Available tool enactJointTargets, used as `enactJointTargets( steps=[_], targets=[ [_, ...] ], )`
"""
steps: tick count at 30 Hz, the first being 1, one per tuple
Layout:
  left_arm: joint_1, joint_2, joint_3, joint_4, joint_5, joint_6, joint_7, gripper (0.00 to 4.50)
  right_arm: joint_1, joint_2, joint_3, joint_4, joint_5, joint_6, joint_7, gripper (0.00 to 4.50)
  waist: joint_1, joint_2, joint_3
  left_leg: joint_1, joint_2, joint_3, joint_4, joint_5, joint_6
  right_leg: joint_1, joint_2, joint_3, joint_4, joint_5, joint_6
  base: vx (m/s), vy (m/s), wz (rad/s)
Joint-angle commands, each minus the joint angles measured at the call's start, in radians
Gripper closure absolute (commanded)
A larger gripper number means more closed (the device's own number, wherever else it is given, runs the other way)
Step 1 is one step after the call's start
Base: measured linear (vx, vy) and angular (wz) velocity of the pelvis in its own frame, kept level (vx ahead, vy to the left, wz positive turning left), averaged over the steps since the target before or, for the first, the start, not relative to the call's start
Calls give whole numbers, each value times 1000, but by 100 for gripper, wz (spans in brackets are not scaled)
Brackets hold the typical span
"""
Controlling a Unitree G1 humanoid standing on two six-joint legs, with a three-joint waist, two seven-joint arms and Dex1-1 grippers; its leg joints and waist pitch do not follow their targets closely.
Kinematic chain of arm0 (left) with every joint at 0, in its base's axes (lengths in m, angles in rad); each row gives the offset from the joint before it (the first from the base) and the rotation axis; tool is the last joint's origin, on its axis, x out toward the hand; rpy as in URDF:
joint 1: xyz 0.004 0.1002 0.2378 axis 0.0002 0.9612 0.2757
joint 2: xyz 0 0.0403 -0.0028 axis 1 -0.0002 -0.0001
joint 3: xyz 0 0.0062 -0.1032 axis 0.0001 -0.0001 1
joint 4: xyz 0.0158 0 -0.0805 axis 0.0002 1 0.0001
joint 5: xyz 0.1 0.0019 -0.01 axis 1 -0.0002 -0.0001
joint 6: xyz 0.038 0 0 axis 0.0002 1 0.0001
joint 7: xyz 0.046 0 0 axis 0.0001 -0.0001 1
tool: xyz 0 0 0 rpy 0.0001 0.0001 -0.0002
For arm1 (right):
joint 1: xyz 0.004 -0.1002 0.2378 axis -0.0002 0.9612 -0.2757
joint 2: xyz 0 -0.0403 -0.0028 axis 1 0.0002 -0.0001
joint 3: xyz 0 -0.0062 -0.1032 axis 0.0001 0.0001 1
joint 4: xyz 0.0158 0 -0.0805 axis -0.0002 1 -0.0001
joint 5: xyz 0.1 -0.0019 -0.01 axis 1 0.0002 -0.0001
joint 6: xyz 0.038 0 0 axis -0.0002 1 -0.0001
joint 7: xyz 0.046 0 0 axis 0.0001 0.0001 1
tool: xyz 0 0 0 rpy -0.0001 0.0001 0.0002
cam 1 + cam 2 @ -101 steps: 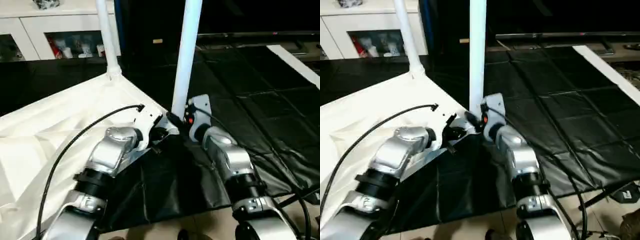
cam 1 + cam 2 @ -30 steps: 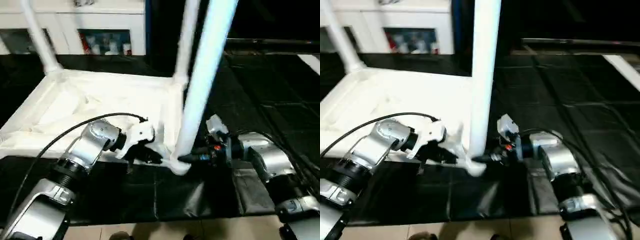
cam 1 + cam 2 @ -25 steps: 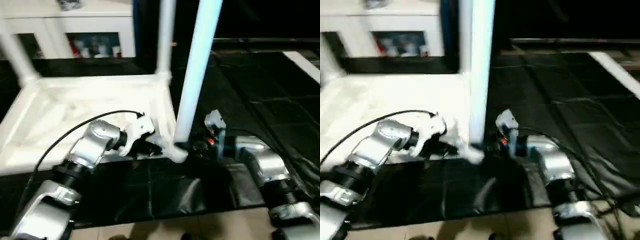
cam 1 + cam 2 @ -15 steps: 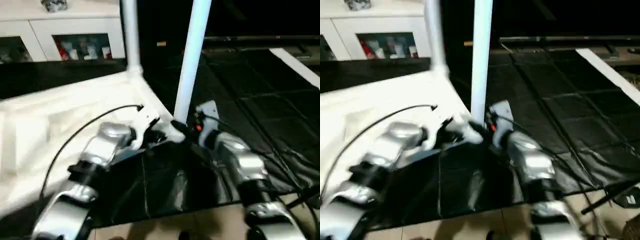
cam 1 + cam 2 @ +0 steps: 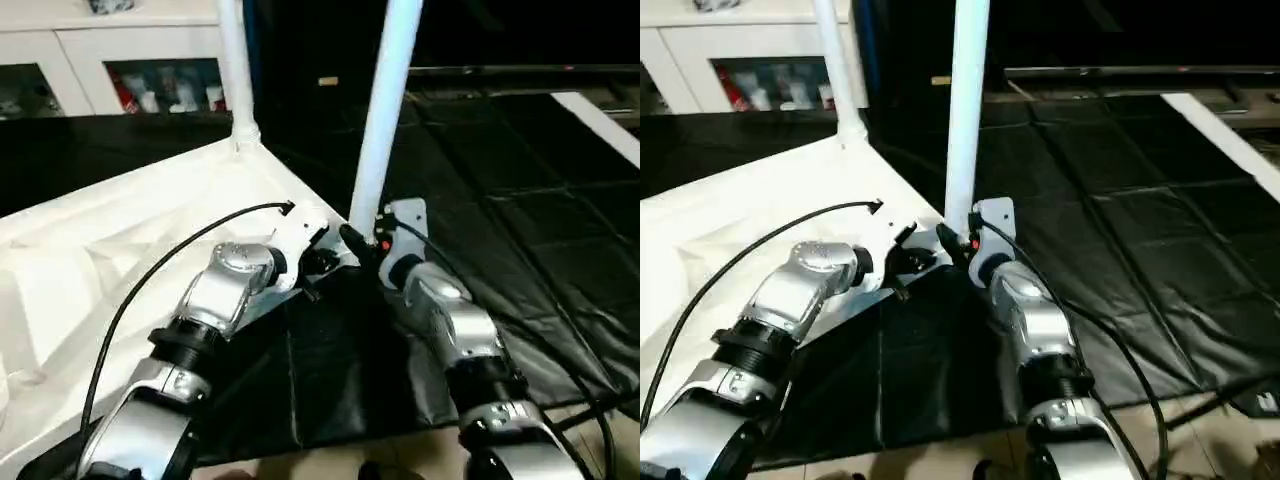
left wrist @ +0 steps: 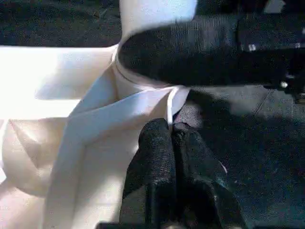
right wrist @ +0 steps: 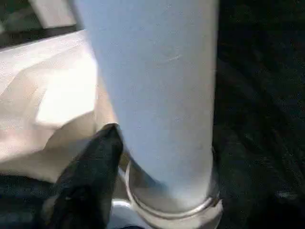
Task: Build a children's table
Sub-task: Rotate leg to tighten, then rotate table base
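A white cabinet [image 5: 110, 55] with glass doors stands along the far edge of the floor, small red and white objects [image 5: 165, 90] visible behind its glass. Black sheeting [image 5: 520, 230] covers the floor, creased and folded. A white strip [image 5: 600, 120] lies across its far right corner. Pale floor tiles [image 5: 1200, 440] show at the near edge.

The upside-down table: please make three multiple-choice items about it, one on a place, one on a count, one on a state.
1. Where does the near leg stand?
A. in the corner socket by the grippers
B. flat on the mat
C. on the cabinet

2. How many legs stand upright?
A. none
B. two
C. five

3. How are the left gripper's fingers?
A. wide apart
B. shut together
C. around a leg

Key: 1 A, the near leg rises from the table top corner; 2 B, the far leg also stands; 3 B, the left gripper fingers press together at the rim.
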Motion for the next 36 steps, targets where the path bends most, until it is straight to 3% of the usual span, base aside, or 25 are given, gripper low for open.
enactJointTargets(
  steps=[1, 4, 6, 8, 11, 15, 20, 21, 22, 24, 25, 26, 27, 28, 29, 30, 31, 32, 34, 35, 36],
  targets=[
    [1, -3, -31, -36, -1, -43, -38, 450, 42, 0, 45, -5, 6, 26, 66, 113, 9, -3, -80, -4, 15, 7, -54, -118, 92, 66, -48, 51, -42, -150, -218, 0, 0, 0],
    [18, 17, -27, -67, -7, -41, -52, 450, 146, -77, 47, -175, 50, 3, 184, 85, 19, -9, -80, -5, 15, 8, -50, -98, 111, 68, -49, 53, -36, -127, -225, 0, 0, 0],
    [29, 26, -28, -96, -23, -31, -78, 407, 183, -112, 51, -245, 73, 26, 230, 67, 24, -11, -83, -8, 16, 7, -48, -76, 123, 73, -48, 52, -32, -106, -226, 0, 0, 0],
    [50, 43, -34, -153, -53, -11, -129, 396, 225, -166, 62, -335, 112, 77, 301, 60, 26, -10, -78, -13, 15, 6, -50, -86, 125, 75, -48, 49, -36, -143, -221, 0, 0, 0],
    [74, 67, -37, -223, -78, 6, -159, 372, 259, -218, 79, -415, 155, 97, 383, 23, 28, -11, -74, -11, 21, 6, -51, -121, 115, 67, -50, 51, -41, -201, -217, 0, 0, 0],
    [126, 190, -30, -392, -101, 118, -233, 353, 264, -239, 87, -490, 219, 138, 451, 2, 24, -15, -66, -13, 21, 1, -59, -176, 79, 65, -53, 49, -52, -345, -162, 0, 0, 0],
    [205, 343, 12, -572, -132, 248, -298, 304, 245, -214, 115, -510, 233, 157, 453, 0, 15, -6, -62, -4, 20, 2, -61, -176, 53, 53, -46, 51, -53, -358, -160, 0, 0, 0],
    [293, 480, 61, -713, -162, 342, -353, 290, 224, -175, 153, -494, 220, 152, 439, 0, 15, -11, -65, -2, 24, -2, -63, -172, 44, 54, -49, 51, -40, -339, -170, 0, 0, 0],
    [294, 481, 62, -714, -162, 343, -353, 276, 224, -174, 154, -494, 220, 152, 439, 0, -1, -14, -58, -24, 20, -8, -72, -167, 41, 63, -44, 48, -36, -338, -165, 0, 0, 0],
    [333, 530, 85, -764, -172, 378, -368, 267, 210, -151, 164, -473, 204, 149, 414, 0, 2, -6, -58, 5, 20, 1, -65, -201, 34, 42, -39, 50, -50, -354, -162, 0, 0, 0],
    [351, 550, 96, -785, -176, 395, -373, 262, 202, -140, 167, -461, 195, 149, 399, 0, 2, -11, -56, 3, 20, 3, -67, -176, 30, 46, -38, 56, -39, -284, -194, 0, 0, 0],
    [408, 601, 129, -842, -189, 436, -382, 249, 175, -113, 184, -415, 163, 138, 360, 0, 7, -15, -53, 4, 20, 4, -67, -186, 27, 45, -38, 55, -41, -291, -190, 0, 0, 0],
    [426, 615, 139, -861, -192, 449, -384, 249, 165, -105, 189, -399, 153, 133, 349, 0, 8, -13, -56, 6, 22, 1, -66, -190, 17, 44, -43, 55, -34, -289, -195, 0, 0, 0],
    [503, 669, 181, -937, -206, 504, -391, 225, 118, -68, 206, -324, 115, 113, 300, 0, -4, -16, -48, -11, 18, -4, -76, -207, 6, 52, -42, 54, -33, -327, -187, 0, 0, 0],
    [520, 680, 190, -954, -209, 516, -393, 225, 107, -60, 210, -306, 106, 108, 290, 0, -3, -14, -50, -8, 18, -5, -76, -229, -3, 50, -44, 52, -35, -359, -181, 0, 0, 0],
    [567, 703, 214, -1004, -224, 555, -390, 218, 70, -39, 218, -252, 82, 89, 259, 0, -4, -10, -51, 11, 21, 0, -70, -240, -13, 36, -46, 58, -41, -356, -185, 0, 0, 0],
    [611, 717, 233, -1053, -242, 591, -381, 210, 21, -16, 218, -181, 62, 76, 214, 0, -11, -13, -47, 3, 19, -2, -74, -244, -15, 41, -40, 58, -36, -330, -194, 0, 0, 0],
    [628, 719, 239, -1071, -248, 604, -376, 210, -3, -7, 216, -147, 52, 66, 192, 0, -11, -13, -46, 4, 20, -2, -75, -247, -19, 41, -40, 58, -36, -328, -194, 0, 0, 0],
    [646, 721, 247, -1090, -255, 619, -371, 178, -28, 3, 214, -110, 43, 55, 169, 0, -3, -9, -45, 17, 18, 4, -70, -261, -21, 32, -36, 62, -39, -312, -193, 0, 0, 0],
    [680, 712, 250, -1112, -252, 628, -353, 175, -94, 19, 203, -16, 22, 25, 112, 0, -1, -8, -44, 15, 19, 4, -71, -263, -22, 32, -35, 62, -38, -306, -193, 0, 0, 0],
    [689, 710, 249, -1118, -250, 630, -346, 175, -114, 22, 200, 12, 14, 18, 92, 0, -4, -12, -44, 4, 18, 0, -74, -261, -30, 42, -37, 62, -32, -308, -194, 0, 0, 0]
  ],
)
